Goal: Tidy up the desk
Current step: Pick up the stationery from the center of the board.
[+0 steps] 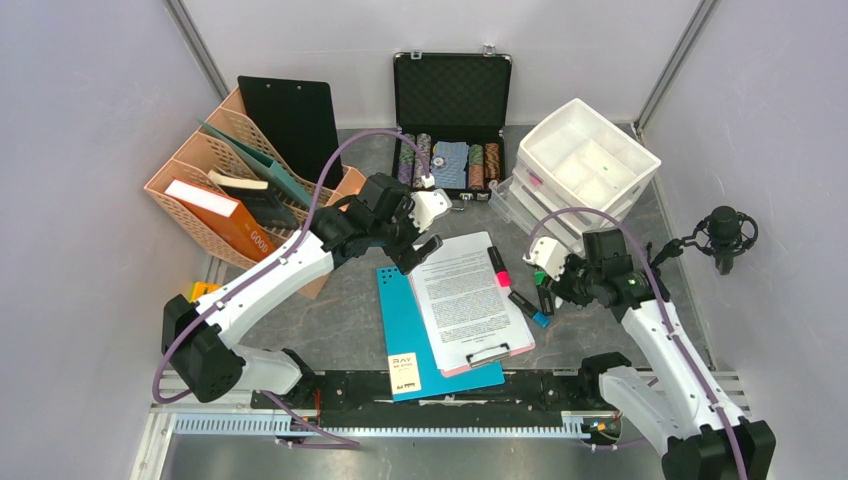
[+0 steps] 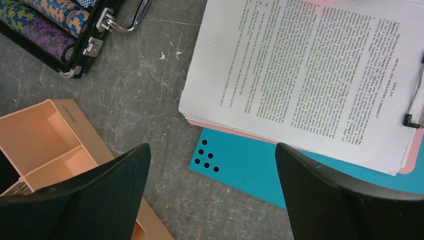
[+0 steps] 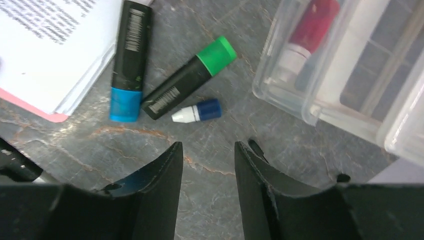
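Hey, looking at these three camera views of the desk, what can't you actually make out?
Right wrist view: the red-capped item inside the clear drawer is blurred by the plastic and cut off by the top edge.
Top view: print on the top sheet is too small to read.
Left wrist view: the teal folder is mostly hidden under the papers and the left gripper.

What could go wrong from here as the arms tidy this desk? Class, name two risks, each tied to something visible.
1. The right pincer hangs open near the green-capped highlighter, blue-capped highlighter and a small blue-and-white piece, all lying close together; grabbing one could knock or roll the others.
2. The left pincer is open over the corner of the paper stack, which overlaps a teal folder; a pinch there may crumple sheets or drag the folder.
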You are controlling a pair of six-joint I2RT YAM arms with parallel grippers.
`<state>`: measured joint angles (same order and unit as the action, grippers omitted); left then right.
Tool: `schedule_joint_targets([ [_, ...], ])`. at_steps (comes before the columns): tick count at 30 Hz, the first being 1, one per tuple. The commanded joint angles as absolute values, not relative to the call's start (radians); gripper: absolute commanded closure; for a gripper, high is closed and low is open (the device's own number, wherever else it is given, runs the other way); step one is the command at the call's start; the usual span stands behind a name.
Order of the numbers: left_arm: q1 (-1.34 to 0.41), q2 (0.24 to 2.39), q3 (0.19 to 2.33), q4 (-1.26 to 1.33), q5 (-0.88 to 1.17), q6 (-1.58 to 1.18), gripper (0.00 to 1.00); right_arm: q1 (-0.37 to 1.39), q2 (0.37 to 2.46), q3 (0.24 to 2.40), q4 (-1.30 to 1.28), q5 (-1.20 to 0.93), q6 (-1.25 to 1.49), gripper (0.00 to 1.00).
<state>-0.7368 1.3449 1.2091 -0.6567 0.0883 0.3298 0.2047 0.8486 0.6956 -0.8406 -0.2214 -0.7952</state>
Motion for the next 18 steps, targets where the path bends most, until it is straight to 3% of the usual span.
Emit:
schedule_joint_targets([
  [1, -0.735, 1.323, 1.209, -0.632, 0.107, 0.317, 0.0, 0.184, 0.786, 0.677, -0.743, -0.142, -0.756, 0.52],
  [7, -0.735, 1.325, 1.204, -0.627, 0.105, 0.319, 0.0, 0.184, 0.8, 0.603, -0.695, -0.179, -0.831, 0.47],
  [18, -0.735, 1.328, 1.194, -0.626, 0.101, 0.316, 0.0, 0.065, 0.844, 0.428, -0.504, -0.29, -0.931, 0.46],
])
